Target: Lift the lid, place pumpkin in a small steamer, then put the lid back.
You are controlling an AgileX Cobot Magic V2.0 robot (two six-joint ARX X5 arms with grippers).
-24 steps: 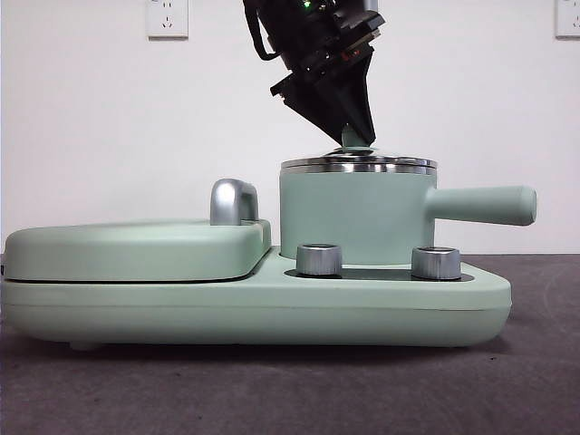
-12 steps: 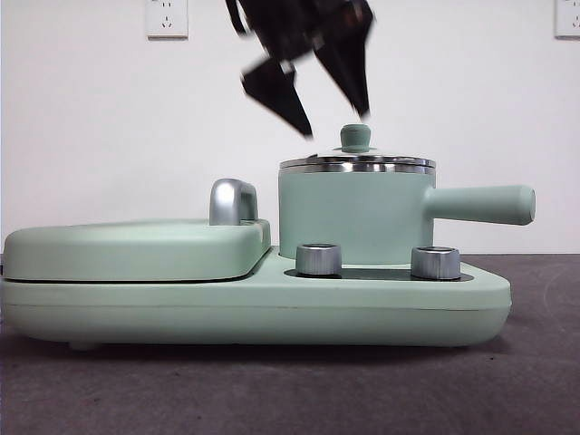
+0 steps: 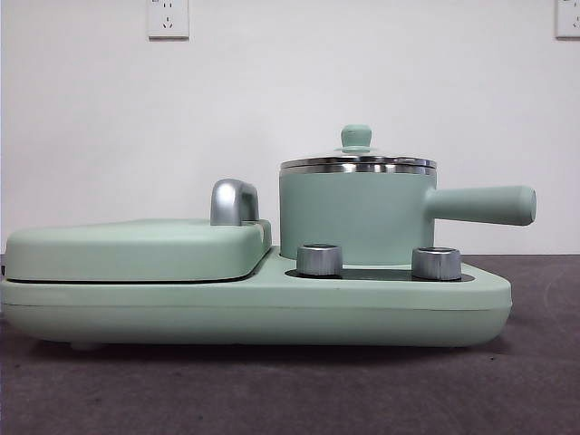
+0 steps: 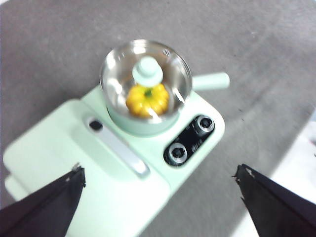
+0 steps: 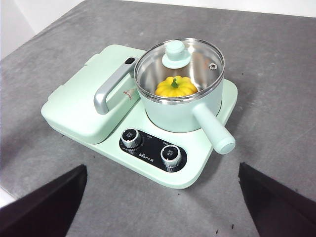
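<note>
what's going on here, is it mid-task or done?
Looks done. The pumpkin sits inside the small steamer, and the glass lid is on the pot's rim. Nothing is being handled: both pincers are open, empty and high above the cooker, the left pincer and the right pincer each looking down on it from a distance. The front view shows no arm at all.
</note>
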